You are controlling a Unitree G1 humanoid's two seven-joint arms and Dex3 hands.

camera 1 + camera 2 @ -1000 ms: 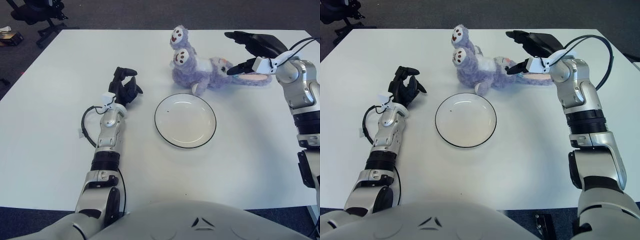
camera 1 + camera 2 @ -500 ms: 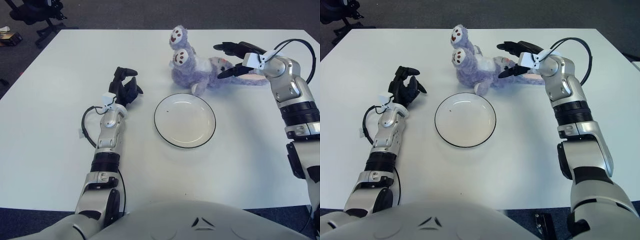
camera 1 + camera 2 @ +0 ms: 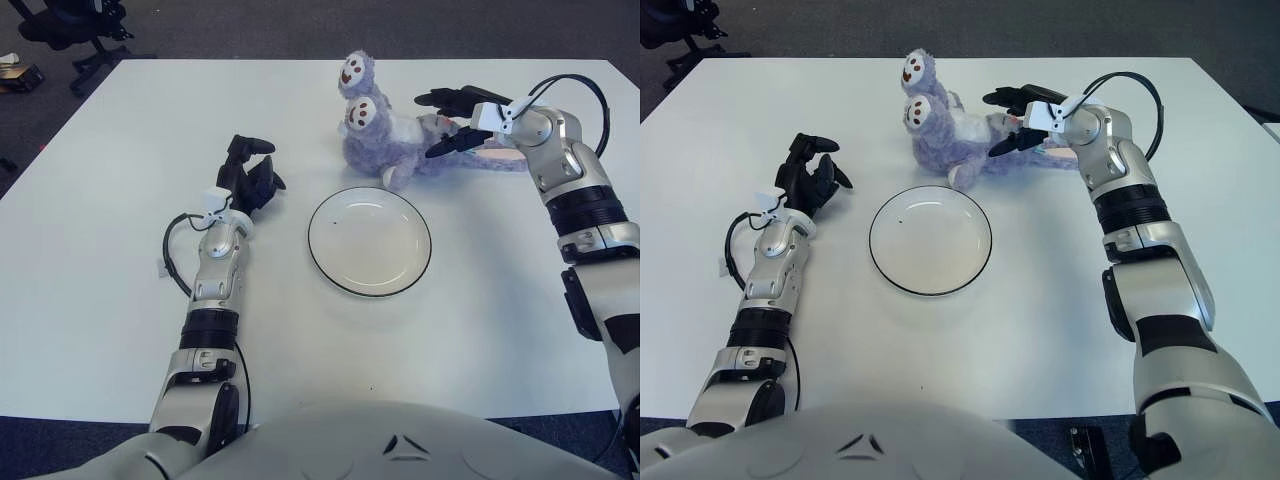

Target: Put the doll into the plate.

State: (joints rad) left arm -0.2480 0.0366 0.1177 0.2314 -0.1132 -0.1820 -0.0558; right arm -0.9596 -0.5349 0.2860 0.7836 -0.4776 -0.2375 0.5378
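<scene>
- Left eye view: showing the right hand (image 3: 455, 120) now hovering over the doll (image 3: 400, 130), having swung in from the table's right edge across the last second.
- Spreading its dark fingers (image 3: 443, 97) wide, one above the plush body and one lower beside it, not yet closing on anything.
- Lying on its side on the white table (image 3: 100, 250) just beyond the plate (image 3: 369, 241), the purple doll with its two round foot soles stacked toward the far edge and its pink-lined part stretching to the right.
- Staying put over that second, the doll; no lift or drag showing.
- Sitting bare and near the doll's closest foot, the plate, not touching it.
- Resting idle to the left of the plate, the left hand (image 3: 250, 175), fingers curled and holding nothing.
- Meaning for the task: approach looking nearly done, grasp still to come, so only the reaching part appears finished.
- Calling next, most likely, for closing around the soft body, then a short carry toward the robot and down onto the plate.
- Risking a weak pinch on fur alone, letting the floppy doll sag or slip.
</scene>
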